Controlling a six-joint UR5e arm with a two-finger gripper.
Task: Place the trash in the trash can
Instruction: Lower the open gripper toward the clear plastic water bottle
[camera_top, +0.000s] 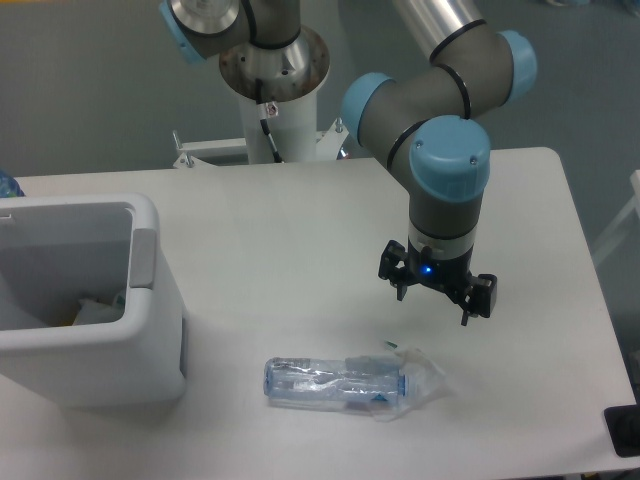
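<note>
Setting: grey floor behind; a white table with rounded corners fills most of the view.

Arm: grey segments with light blue joint caps, mounted on a white pedestal at the table's far edge. The last segment points straight down over the right half of the table, a small blue light lit on the wrist.

Gripper: black, two-fingered, fingers spread apart, holding nothing. It hangs above the table, up and to the right of the bottle, clear of it.

Bottle: clear, blue-tinted, crushed, lying on its side near the table's front edge, between the bin and the gripper, long axis running left to right.

Wrapper: crumpled, translucent white, lying at the bottle's right end, touching or overlapping it; which, cannot be told.

Bin: large white box with thick rim and rounded corners, standing at the table's left side, left of the bottle and apart from it. Some light-coloured scraps show inside, low against the right wall.
</note>
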